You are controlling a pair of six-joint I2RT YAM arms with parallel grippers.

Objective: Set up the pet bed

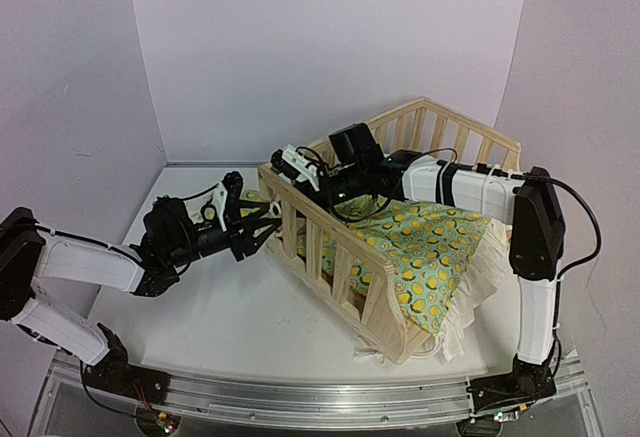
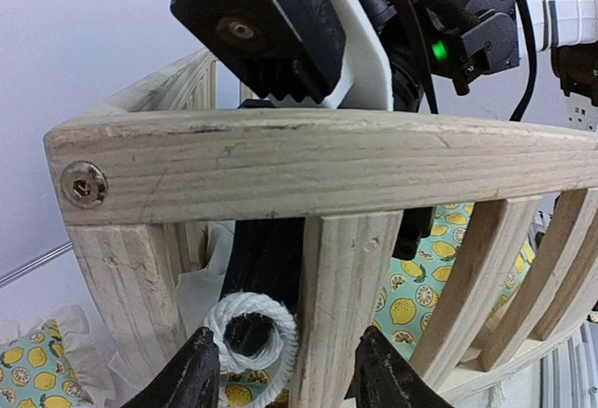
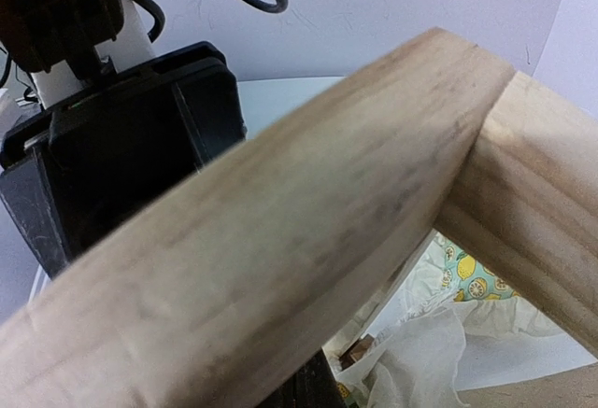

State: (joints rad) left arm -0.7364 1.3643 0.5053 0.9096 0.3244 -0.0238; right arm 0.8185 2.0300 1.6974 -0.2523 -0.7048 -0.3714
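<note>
Where the pet bed stands: we see the pine frame (image 1: 320, 214) set askew on the right half of the white tabletop (image 1: 220, 307), its low side toward the near right.
Inside the frame: the cushion (image 1: 430, 252), green with yellow lemons, lies in the bed. Its cream ruffle (image 1: 480, 277) spills out over the low side onto the tabletop.
Pillow: a small matching pillow (image 2: 28, 371) shows left of the corner post in the left wrist view, outside the slats. We cannot tell whether it touches the frame.
Left pincer: the left pincer (image 2: 285, 375) is released and grasps nothing. It sits high against the outer face of the near slatted side, by the left corner, with one fingertip on each side of a slat (image 2: 332, 296).
Right pincer: the right arm (image 1: 470, 187) reaches across the bed above the cushion. The right pincer (image 1: 298, 170) is clenched inside the frame, below the top rail (image 2: 308, 165) at that same corner. We cannot tell what it holds, if anything.
In the way: the top rail fills most of the right wrist view. A white cord ring (image 2: 245, 303) pokes out between the slats, against a dark part that dips inside the frame.
Around: a screw head (image 2: 83, 184) sits in the end of the rail.
</note>
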